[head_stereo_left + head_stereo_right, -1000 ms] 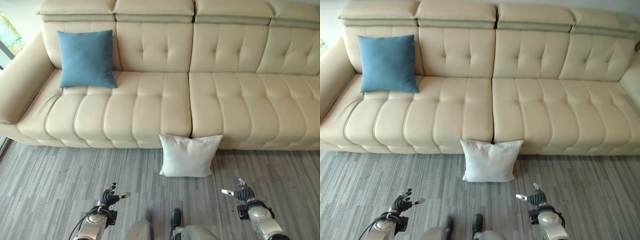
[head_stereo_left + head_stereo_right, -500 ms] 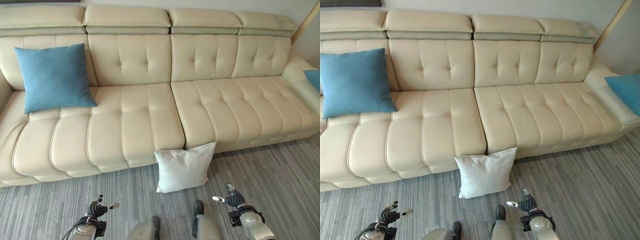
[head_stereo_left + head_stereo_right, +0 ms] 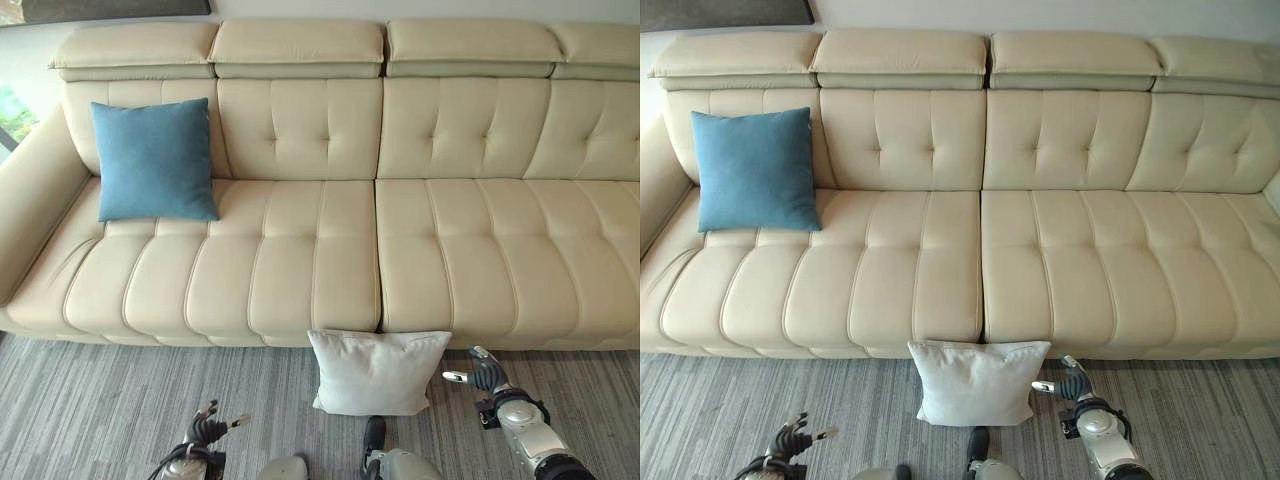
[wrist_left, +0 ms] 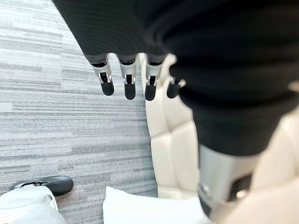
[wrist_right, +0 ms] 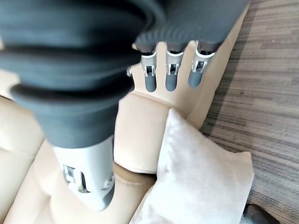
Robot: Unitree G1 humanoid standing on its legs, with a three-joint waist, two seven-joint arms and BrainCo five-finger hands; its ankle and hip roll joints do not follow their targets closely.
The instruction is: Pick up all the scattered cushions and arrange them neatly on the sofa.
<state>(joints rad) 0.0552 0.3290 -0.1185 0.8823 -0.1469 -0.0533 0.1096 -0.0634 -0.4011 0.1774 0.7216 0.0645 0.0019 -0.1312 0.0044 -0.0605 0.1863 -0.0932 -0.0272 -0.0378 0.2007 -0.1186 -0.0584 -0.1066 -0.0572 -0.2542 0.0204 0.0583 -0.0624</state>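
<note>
A long cream sofa (image 3: 330, 250) runs across the head views, standing on a grey striped floor (image 3: 90, 400). Taking the sofa as the landmark: a blue cushion (image 3: 153, 160) stands upright on its seat at the robot's left end, leaning against the backrest beside the left armrest. The remaining seat sections hold nothing else.

A white cushion (image 3: 377, 371) stands on the floor, propped against the sofa's front face just below the seam between the two middle seat sections. Its upper edge touches the sofa front; its lower edge rests on the floor.

The right hand (image 3: 483, 369) hovers in front of the sofa's base, just beside the white cushion's right upper corner and apart from it. In its wrist view the fingers (image 5: 171, 74) are straight and hold nothing, with the white cushion and the sofa front showing past them.

The left hand (image 3: 208, 428) hangs low over the floor in front of the sofa, well apart from the white cushion on its left side. Its fingers (image 4: 127, 81) look relaxed and empty, though the thumb is hard to make out there.
</note>
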